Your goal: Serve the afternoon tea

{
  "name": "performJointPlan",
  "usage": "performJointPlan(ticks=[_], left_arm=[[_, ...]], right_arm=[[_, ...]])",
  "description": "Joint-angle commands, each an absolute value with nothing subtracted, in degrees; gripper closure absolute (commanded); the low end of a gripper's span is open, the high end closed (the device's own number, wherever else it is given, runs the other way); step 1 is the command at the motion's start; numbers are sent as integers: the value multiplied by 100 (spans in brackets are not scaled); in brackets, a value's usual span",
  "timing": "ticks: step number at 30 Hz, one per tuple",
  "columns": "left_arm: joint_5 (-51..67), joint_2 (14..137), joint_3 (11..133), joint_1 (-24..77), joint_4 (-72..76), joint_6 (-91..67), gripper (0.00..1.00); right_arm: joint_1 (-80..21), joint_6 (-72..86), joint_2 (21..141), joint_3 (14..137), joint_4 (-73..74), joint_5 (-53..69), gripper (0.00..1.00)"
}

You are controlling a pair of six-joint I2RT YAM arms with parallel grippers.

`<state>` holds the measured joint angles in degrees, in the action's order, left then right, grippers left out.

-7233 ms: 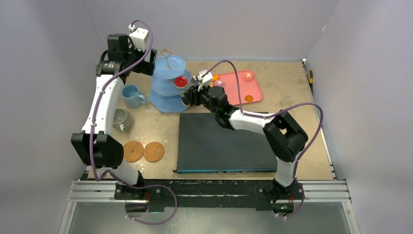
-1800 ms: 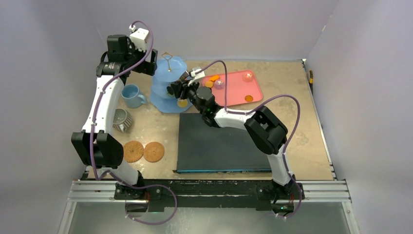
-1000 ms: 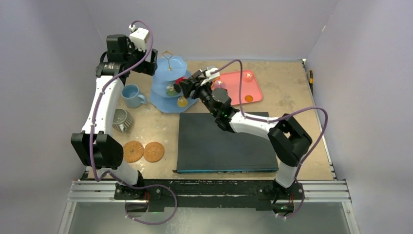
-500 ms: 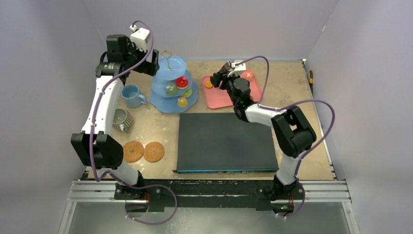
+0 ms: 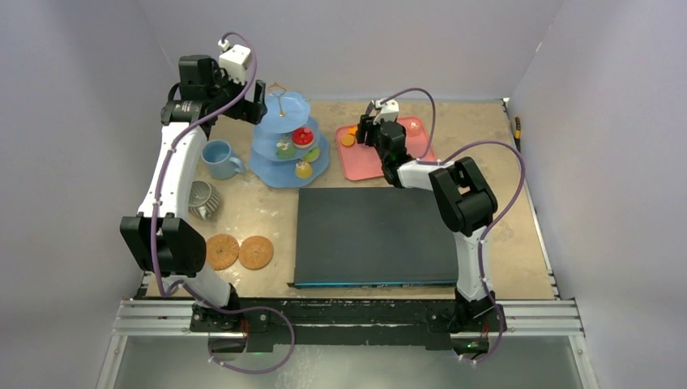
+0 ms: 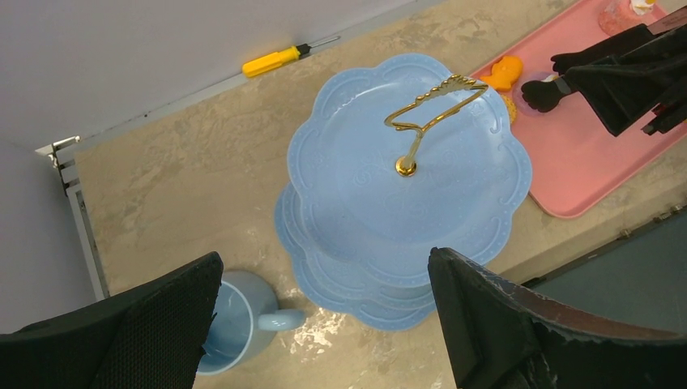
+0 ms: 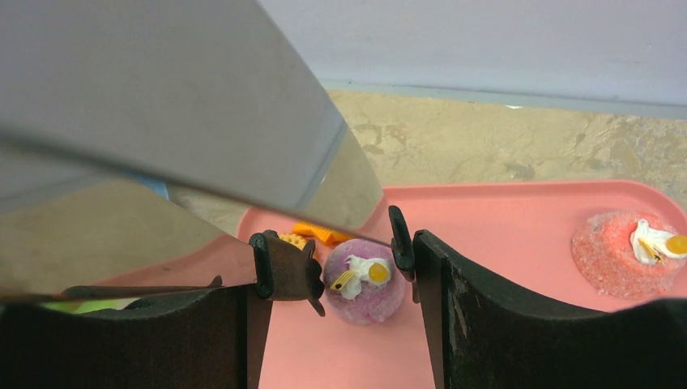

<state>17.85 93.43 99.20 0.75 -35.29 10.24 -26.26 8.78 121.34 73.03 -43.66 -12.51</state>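
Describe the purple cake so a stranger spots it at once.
Look at the pink tray right of the blue stand. The purple cake sits between the tongs' black tips; the orange cake and pink cake nearby differ in colour.

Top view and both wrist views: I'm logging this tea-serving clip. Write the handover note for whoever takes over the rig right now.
The left gripper is open and empty, above the stand.
The right gripper is shut on the tongs, whose tips flank the purple cake on the pink tray.
Done: red cake, green cake and yellow cake sit on the stand's lower tiers. The top tier is bare.
To do: purple cake, orange cake and pink cake lie on the tray. The mug stands beside the stand.
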Motion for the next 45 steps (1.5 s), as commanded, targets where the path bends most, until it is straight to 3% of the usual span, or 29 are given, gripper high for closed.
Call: performJointPlan(ticks=[1, 10, 21, 30, 40, 45], left_arm=[[1916, 9369, 10158, 31, -3397, 1114, 2], [2197, 9447, 10248, 35, -3320, 1124, 1], [3927, 10046, 10790, 28, -3262, 1773, 2], [4058, 10421, 10811, 18, -2802, 2149, 30], [4760, 10506, 10791, 18, -2309, 2369, 41], [4684, 10679, 10950, 18, -2600, 2727, 54]], right_arm=[[-2575, 737, 12201, 7766, -4456, -1184, 37], [-2566, 841, 12489, 8079, -4214, -967, 41], [-2568, 901, 11751, 7388, -4530, -1000, 58], [-2592, 1148, 10836, 6585, -4828, -868, 61], [-2628, 1240, 10338, 6272, -4842, -672, 63], [-2628, 1236, 10184, 6240, -4817, -615, 64]])
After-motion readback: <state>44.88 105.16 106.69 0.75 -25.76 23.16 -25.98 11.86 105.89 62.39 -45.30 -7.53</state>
